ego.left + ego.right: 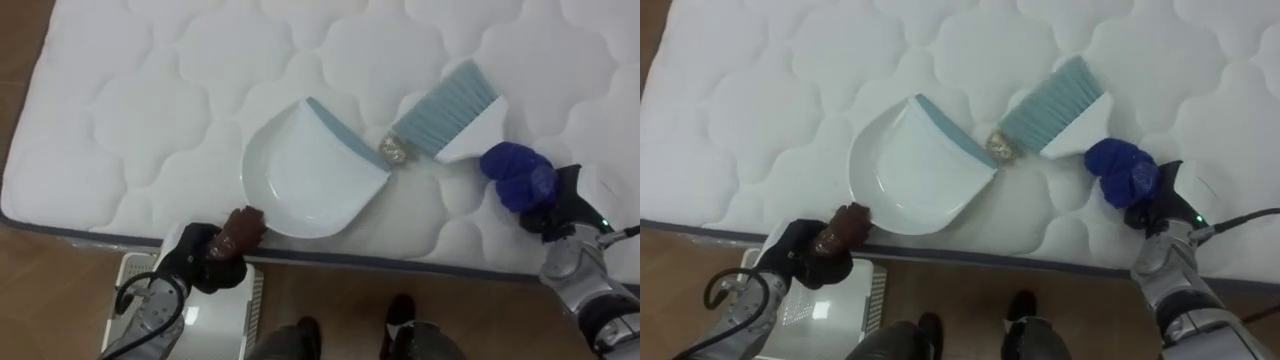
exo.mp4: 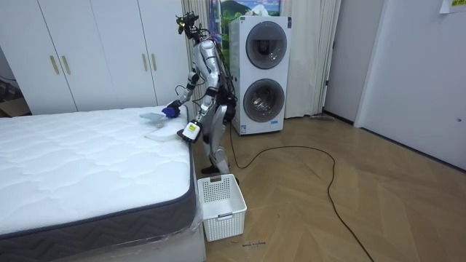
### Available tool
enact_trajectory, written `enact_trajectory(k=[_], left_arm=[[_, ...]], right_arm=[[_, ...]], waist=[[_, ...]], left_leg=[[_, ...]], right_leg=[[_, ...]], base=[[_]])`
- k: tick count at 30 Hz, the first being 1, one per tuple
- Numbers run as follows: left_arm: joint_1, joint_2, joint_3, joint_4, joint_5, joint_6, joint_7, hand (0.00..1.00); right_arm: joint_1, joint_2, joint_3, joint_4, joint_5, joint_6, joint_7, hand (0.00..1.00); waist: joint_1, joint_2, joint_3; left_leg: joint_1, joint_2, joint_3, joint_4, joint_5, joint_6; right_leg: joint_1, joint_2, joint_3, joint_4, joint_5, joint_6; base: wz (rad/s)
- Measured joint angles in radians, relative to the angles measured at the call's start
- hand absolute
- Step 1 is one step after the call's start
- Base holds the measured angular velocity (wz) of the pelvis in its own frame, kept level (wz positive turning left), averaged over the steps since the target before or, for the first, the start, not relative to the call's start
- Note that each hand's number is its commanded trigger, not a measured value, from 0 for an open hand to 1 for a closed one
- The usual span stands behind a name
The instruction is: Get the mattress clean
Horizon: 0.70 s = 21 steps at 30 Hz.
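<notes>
Bed: one, bare white quilted mattress. The robot stands at its edge and leans over it, both arms out.

Basket: one, white, on the floor against the bed, below the left robot hand.

Dustpan: one, white with a blue lip, flat on the mattress just ahead of the left robot hand. That robot hand is closed round its brown handle at the bed edge. The lip faces the right robot hand's side.

Brush: one, blue bristles, lying ahead and inward of the right robot hand. That robot hand is clamped on the brush's blue grip. Bristle tips point toward the pan.

Scrap: one, small crumpled brownish ball, on the mattress between the two robot hands, touching or just beside the bristle end, just off the pan's lip. Not in the pan yet.

Step, as I judge it: sweeping the scrap into the pan, around mid-task. Next move calls for a short brush stroke toward the left robot hand while that robot hand keeps the lip pressed flat, so the scrap rolls in, not under. Tipping into the basket likely follows.
</notes>
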Motion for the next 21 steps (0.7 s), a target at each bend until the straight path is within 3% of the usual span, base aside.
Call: enact_trajectory(k=[6, 9, 12, 14, 16, 21], left_arm=[[-0.013, 0.023, 0.003, -0.035, 0.112, 0.021, 0.013, 1.00], [-0.022, 0.032, 0.005, -0.043, 0.174, 0.031, 0.026, 1.00], [-0.021, 0.061, 0.004, -0.077, 0.235, 0.036, 0.041, 1.00], [-0.018, 0.084, 0.003, -0.095, 0.279, 0.037, 0.056, 1.00], [-0.017, 0.098, 0.003, -0.101, 0.292, 0.037, 0.066, 1.00], [-0.015, 0.125, 0.003, -0.110, 0.367, 0.036, 0.078, 1.00]], right_arm=[[-0.019, -0.011, -0.028, 0.038, -0.009, 0.003, 0.009, 1.00], [-0.030, -0.038, -0.034, 0.037, -0.039, 0.008, 0.021, 1.00], [-0.035, -0.060, -0.036, 0.038, -0.043, 0.008, 0.021, 1.00], [-0.042, -0.098, -0.036, 0.037, -0.109, 0.011, 0.021, 1.00], [-0.057, -0.131, -0.036, 0.037, -0.162, 0.019, 0.019, 1.00], [-0.104, -0.203, -0.036, 0.029, -0.325, 0.034, 0.010, 1.00]], waist=[[-0.001, -0.013, -0.0015], [-0.010, -0.020, -0.0002], [-0.011, -0.051, -0.0006], [-0.014, -0.079, 0.0007], [-0.014, -0.093, -0.0004], [-0.021, -0.096, -0.0002]], left_leg=[[-0.010, -0.010, 0.002, 0.012, -0.002, 0.003], [-0.014, -0.014, 0.003, 0.011, -0.001, 0.004], [-0.012, -0.018, 0.006, 0.014, 0.000, 0.006], [-0.011, -0.019, 0.009, 0.017, 0.001, 0.006], [-0.012, -0.016, 0.010, 0.020, 0.000, 0.006], [-0.010, -0.008, 0.019, 0.022, -0.003, 0.010]], right_leg=[[-0.019, -0.007, 0.018, 0.034, -0.012, 0.005], [-0.023, -0.016, 0.018, 0.044, -0.012, 0.005], [-0.028, -0.020, 0.024, 0.054, -0.012, 0.004], [-0.029, -0.019, 0.029, 0.057, -0.011, 0.005], [-0.028, -0.017, 0.028, 0.053, -0.008, 0.005], [-0.024, -0.011, 0.026, 0.035, 0.001, 0.004]], base=[[0.07], [0.10], [0.00], [-0.04], [-0.02], [-0.06]])
